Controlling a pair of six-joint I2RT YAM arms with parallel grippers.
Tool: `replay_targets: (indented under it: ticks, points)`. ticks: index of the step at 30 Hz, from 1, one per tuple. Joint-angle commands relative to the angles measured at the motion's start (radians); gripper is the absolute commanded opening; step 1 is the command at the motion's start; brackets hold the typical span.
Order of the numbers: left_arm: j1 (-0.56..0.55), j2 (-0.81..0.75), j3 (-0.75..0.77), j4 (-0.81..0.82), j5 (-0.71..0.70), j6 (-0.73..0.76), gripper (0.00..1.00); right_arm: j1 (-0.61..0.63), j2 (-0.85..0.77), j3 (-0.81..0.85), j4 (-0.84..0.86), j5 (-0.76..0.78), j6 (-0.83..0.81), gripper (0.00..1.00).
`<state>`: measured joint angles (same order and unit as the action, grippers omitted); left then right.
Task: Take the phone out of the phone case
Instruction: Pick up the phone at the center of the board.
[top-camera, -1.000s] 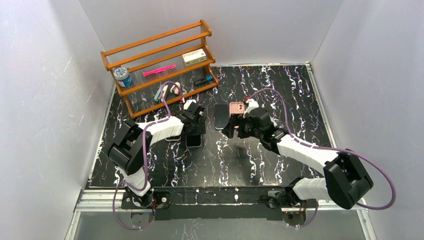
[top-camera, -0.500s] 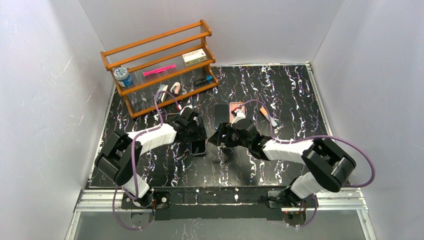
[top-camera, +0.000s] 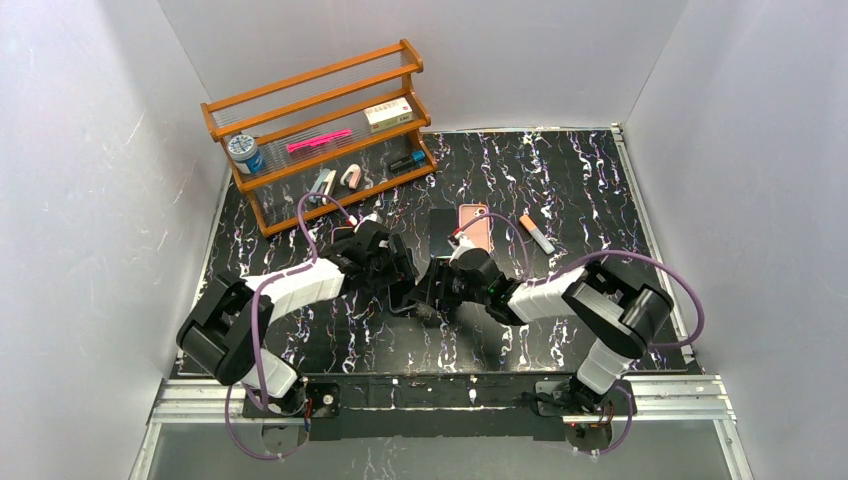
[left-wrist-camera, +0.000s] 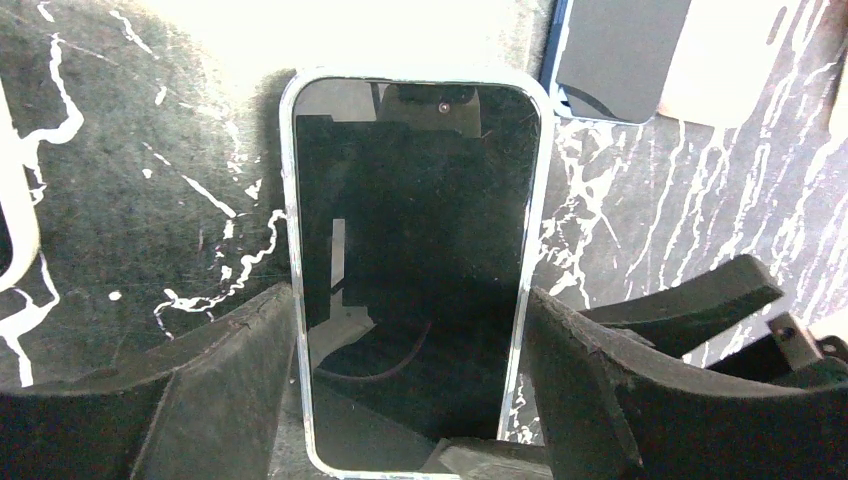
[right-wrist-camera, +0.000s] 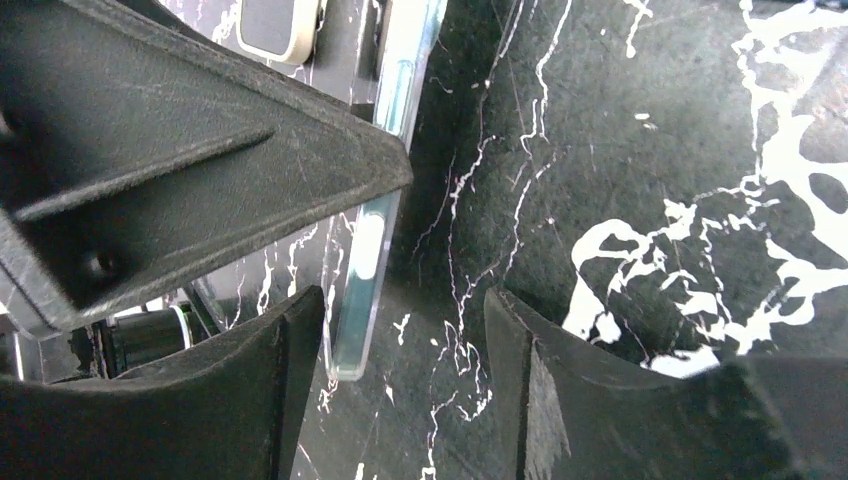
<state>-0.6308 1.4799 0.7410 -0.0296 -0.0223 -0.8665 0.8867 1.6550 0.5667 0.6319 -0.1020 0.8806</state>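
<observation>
A phone with a dark screen, in a clear phone case (left-wrist-camera: 415, 230), is held tilted above the black marbled table. My left gripper (left-wrist-camera: 410, 300) straddles its near end, and both fingers (left-wrist-camera: 230, 390) press against the case's long sides. In the top view the left gripper (top-camera: 393, 268) covers the phone. My right gripper (top-camera: 432, 290) sits just to the right of it, low over the table. In the right wrist view the right gripper (right-wrist-camera: 400, 310) is open, and the case's clear edge (right-wrist-camera: 362, 280) with the teal phone side lies between its jaws, close to the left finger.
A pink phone (top-camera: 475, 228) and a dark phone (top-camera: 443, 235) lie behind the grippers. A marker (top-camera: 535, 233) lies to their right. A wooden rack (top-camera: 320, 130) with small items stands at the back left. A white-rimmed case (left-wrist-camera: 15, 230) lies left of the held phone.
My right gripper has come left and down from the pink phone to the clear-cased phone's edge. My left gripper has shifted right and nearer, with the phone between its fingers.
</observation>
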Motion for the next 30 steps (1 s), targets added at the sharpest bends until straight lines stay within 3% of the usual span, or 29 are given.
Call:
replay_targets:
  ticks: [1, 5, 9, 12, 15, 18, 20, 23, 30]
  points:
    - [-0.003, -0.073, -0.014, 0.068, 0.022, -0.022, 0.00, 0.007, 0.034, 0.040, 0.101, -0.024, 0.010, 0.66]
    - [-0.003, -0.105, -0.021, 0.086, 0.057, -0.002, 0.00, 0.007, 0.045, 0.048, 0.138, -0.048, 0.008, 0.56]
    - [0.000, -0.153, -0.061, 0.137, 0.070, 0.025, 0.01, 0.006, 0.050, 0.046, 0.201, -0.106, 0.006, 0.34]
    - [0.020, -0.190, -0.065, 0.139, 0.081, 0.052, 0.10, 0.001, 0.024, 0.013, 0.249, -0.110, 0.016, 0.17]
    - [0.036, -0.228, -0.071, 0.138, 0.089, 0.069, 0.31, -0.011, -0.015, -0.001, 0.245, -0.122, -0.005, 0.04]
    - [0.055, -0.271, -0.094, 0.192, 0.128, 0.084, 0.68, -0.040, -0.065, -0.017, 0.250, -0.158, -0.006, 0.01]
    - [0.059, -0.291, -0.113, 0.242, 0.167, 0.103, 0.83, -0.066, -0.098, -0.034, 0.265, -0.194, -0.006, 0.01]
    - [0.064, -0.318, -0.160, 0.340, 0.209, 0.095, 0.90, -0.115, -0.153, -0.068, 0.294, -0.252, 0.005, 0.01]
    - [0.074, -0.335, -0.167, 0.442, 0.306, 0.088, 0.94, -0.239, -0.335, -0.145, 0.286, -0.349, 0.011, 0.01]
